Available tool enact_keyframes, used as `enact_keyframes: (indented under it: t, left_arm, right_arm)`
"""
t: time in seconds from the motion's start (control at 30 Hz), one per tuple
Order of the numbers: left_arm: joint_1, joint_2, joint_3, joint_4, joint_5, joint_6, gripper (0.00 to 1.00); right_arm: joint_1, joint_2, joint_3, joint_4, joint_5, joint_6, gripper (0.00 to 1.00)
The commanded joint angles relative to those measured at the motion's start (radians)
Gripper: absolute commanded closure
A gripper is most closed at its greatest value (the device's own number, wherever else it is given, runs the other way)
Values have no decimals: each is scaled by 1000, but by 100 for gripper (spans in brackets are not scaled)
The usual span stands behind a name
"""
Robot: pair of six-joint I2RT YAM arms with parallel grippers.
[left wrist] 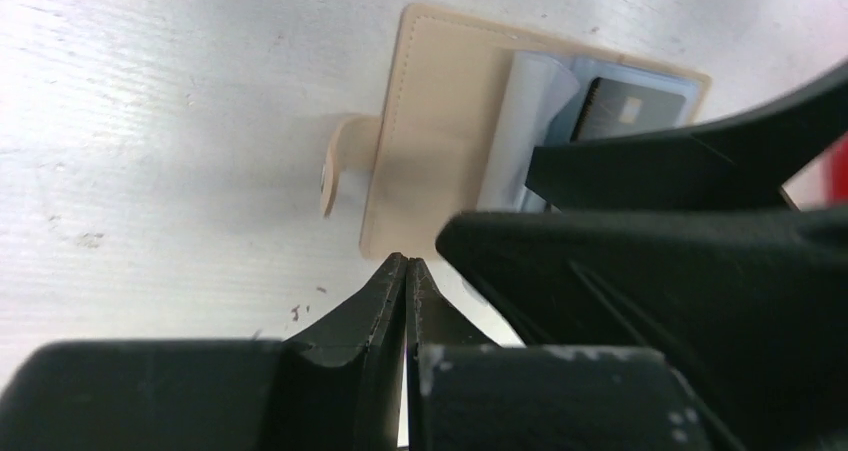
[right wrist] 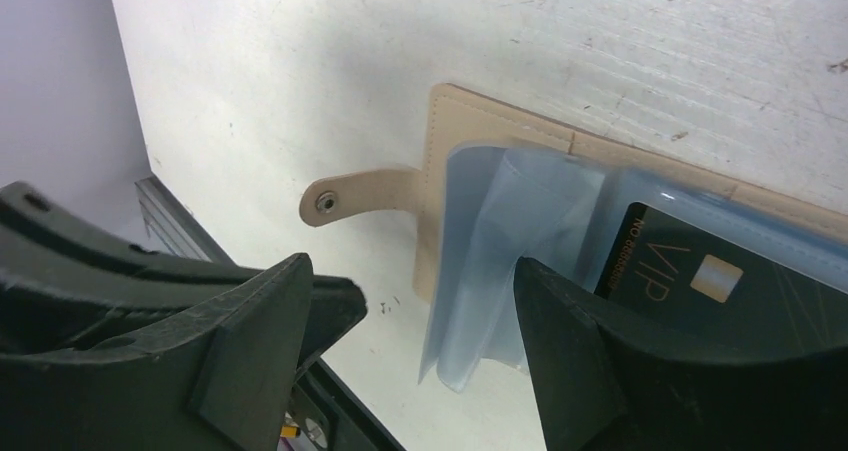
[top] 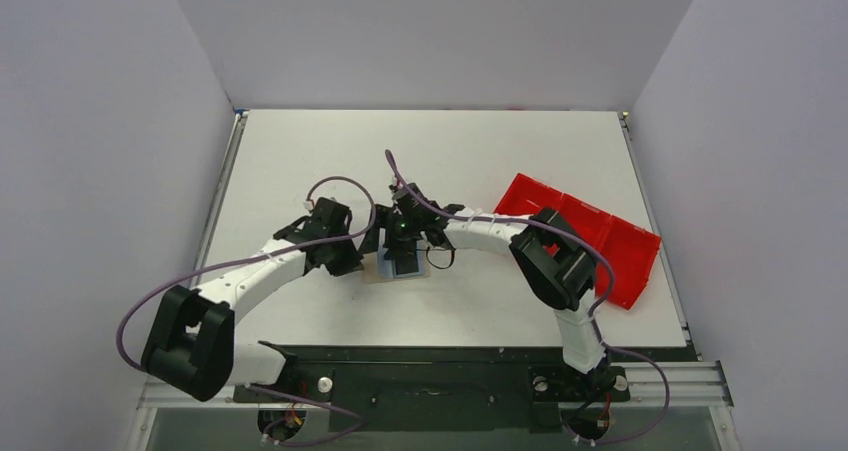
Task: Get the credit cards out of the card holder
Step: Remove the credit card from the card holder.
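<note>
Left hand (left wrist: 405, 271): closed tight, empty, tips by the card holder (left wrist: 440, 111) edge.
Right hand (right wrist: 410, 291): wide open, clear sleeves (right wrist: 500, 251) between its fingers.
Card holder: lies open on desk (left wrist: 150, 121); dark card (right wrist: 690, 271) sleeved.

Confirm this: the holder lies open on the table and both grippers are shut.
Wrong on one point: the right gripper is open, as the right wrist view shows. The left gripper is shut, and the holder lies open on the table.
</note>
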Motion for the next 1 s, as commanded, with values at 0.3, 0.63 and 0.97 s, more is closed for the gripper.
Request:
enact_keyframes:
  t: [0.3, 0.63, 0.97]
  left_arm:
    - [-1, -224, 76, -192, -26, 78, 97]
    - [-23, -208, 114, -172, 16, 79, 96]
    - [-52, -160, 166, -139, 63, 72, 94]
  right_arm:
    - [11, 30, 83, 64, -22, 43, 30]
    - [11, 52, 128, 36, -11, 27, 30]
    - [-42, -15, 131, -21, 32, -5, 30]
